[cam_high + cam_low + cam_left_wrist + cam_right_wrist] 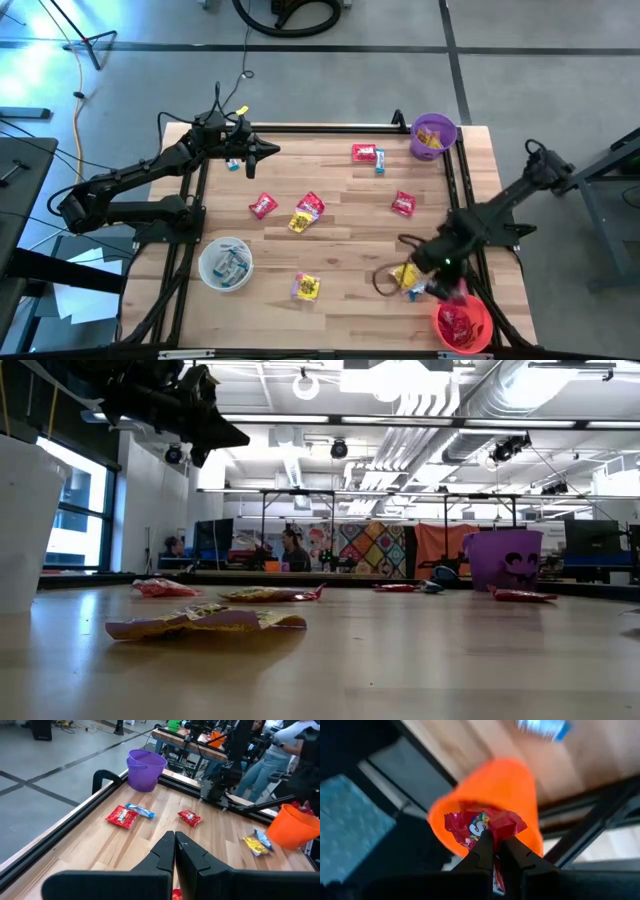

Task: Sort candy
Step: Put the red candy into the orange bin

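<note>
Red, yellow and light blue wrapped candies lie flat on the wooden table: a red one [364, 153] beside a blue one [380, 162], and a yellow one [306, 287] near the front. My left gripper [262, 152] hovers shut above the far left part of the table, over a blue candy [234, 165], and shows high in the low view [218, 430]. My right gripper [494, 841] is shut on a red candy [506, 824], right over the red bowl [463, 325] at the near right corner. More red candies [462, 827] lie in that bowl. My right gripper pinches the red candy between its two fingers. Wrapper [498, 876] shows in the gap between them, and its crumpled end [512, 822] sticks out past the fingertips. The candy is lifted clear, over the mouth of the red bowl [520, 785].
A purple bowl [433, 135] stands at the far right corner. A clear white bowl [225, 264] holding blue candies stands near the front left. A yellow candy [405, 276], a blue candy [418, 291] and a dark cord loop [384, 282] lie beside the right gripper. Black rails edge the table.
</note>
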